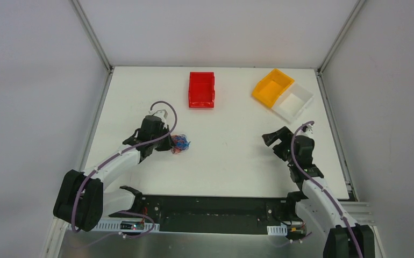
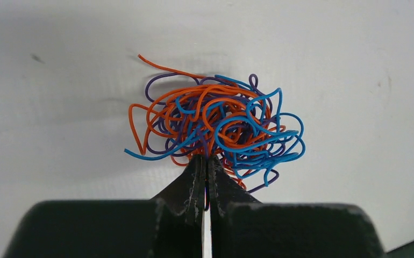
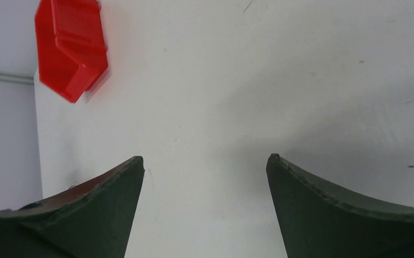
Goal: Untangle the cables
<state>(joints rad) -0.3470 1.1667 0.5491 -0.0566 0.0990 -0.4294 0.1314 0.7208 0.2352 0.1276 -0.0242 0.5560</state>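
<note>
The cables [image 2: 221,123] form one tangled ball of thin orange, blue and dark purple wires on the white table, seen small in the top view as cables [image 1: 181,143] left of centre. My left gripper [image 2: 206,158] is shut on the near edge of the ball, with a purple strand pinched between its fingers; from above the left gripper [image 1: 171,144] touches the ball's left side. My right gripper [image 3: 205,158] stands open over bare table, nothing between its fingers. From above the right gripper [image 1: 270,139] is far to the right of the ball.
A red bin [image 1: 201,89] stands at the back centre, also at the upper left of the right wrist view as the red bin [image 3: 70,45]. An orange bin [image 1: 272,87] and a white bin [image 1: 293,101] sit together at the back right.
</note>
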